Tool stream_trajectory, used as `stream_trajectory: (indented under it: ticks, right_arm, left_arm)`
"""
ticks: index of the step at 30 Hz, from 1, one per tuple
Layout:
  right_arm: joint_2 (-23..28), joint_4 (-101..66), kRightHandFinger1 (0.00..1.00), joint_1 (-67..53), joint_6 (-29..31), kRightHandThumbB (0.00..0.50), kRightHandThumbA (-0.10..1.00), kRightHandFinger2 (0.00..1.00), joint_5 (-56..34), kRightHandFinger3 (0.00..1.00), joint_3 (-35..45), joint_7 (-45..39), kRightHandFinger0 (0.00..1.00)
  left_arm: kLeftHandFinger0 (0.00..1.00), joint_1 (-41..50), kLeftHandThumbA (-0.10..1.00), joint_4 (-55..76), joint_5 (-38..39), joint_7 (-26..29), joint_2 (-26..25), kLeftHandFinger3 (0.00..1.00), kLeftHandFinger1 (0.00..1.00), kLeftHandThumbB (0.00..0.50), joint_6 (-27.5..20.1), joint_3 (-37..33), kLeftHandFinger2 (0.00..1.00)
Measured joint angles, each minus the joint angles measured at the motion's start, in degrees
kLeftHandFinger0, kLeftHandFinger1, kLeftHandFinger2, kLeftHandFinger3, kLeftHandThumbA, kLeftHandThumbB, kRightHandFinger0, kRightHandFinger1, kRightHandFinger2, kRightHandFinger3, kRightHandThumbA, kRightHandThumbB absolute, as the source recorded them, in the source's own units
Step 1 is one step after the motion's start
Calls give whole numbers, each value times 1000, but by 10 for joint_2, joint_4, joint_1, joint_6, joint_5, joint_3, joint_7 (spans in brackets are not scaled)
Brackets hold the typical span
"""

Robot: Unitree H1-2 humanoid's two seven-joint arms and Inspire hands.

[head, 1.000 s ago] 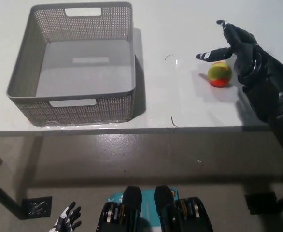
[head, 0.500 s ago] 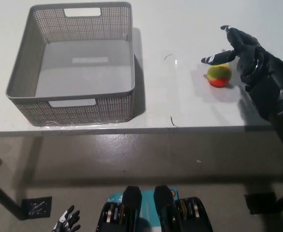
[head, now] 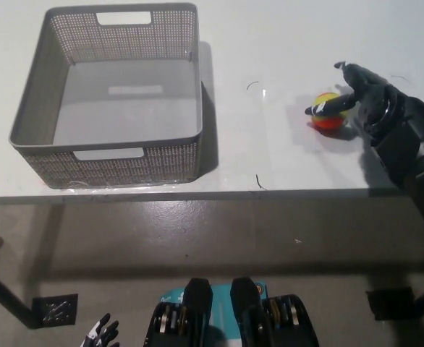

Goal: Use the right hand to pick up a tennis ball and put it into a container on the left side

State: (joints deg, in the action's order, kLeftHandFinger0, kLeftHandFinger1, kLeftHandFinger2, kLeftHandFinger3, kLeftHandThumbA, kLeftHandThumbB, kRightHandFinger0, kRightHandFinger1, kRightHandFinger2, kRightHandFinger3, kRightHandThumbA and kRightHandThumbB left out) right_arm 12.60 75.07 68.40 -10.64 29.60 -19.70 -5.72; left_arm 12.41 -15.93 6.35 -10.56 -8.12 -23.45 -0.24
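A yellow-green and orange tennis ball (head: 328, 114) lies on the white table (head: 270, 43) at the right. My black right hand (head: 357, 94) is over it from the right, fingers spread, with one finger lying across the ball's top; it does not hold the ball. The grey mesh basket (head: 31, 108) stands at the table's left, with nothing inside. Only the fingertips of my white left hand (head: 98, 337) show at the bottom left, below the table.
The table's front edge (head: 197, 194) runs across the middle of the view, with grey floor below. A small dark plate (head: 55, 311) lies on the floor at lower left. Short dark marks (head: 260, 182) dot the table between basket and ball.
My right hand has come down and toward me onto the ball, a finger now lying across its top. My left hand has barely moved.
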Motion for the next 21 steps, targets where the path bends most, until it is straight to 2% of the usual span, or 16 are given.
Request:
stream_trajectory:
  ticks: [7,10,21]
  right_arm:
    - [-1,20,1000,0,0,485,905,1000,-3,1000,-2,-5,1000]
    - [-1,26,1000,0,1,480,907,1000,-6,1000,-2,-6,1000]
    - [-1,28,1000,-10,2,484,874,1000,-17,1000,-2,-7,1000]
  left_arm:
    - [1000,-1,1000,0,0,0,0,1000,1000,308,0,1,1000]
    - [1000,-2,1000,0,0,0,0,1000,1000,282,0,1,1000]
    - [1000,-4,1000,3,-1,0,0,1000,1000,307,0,1,1000]
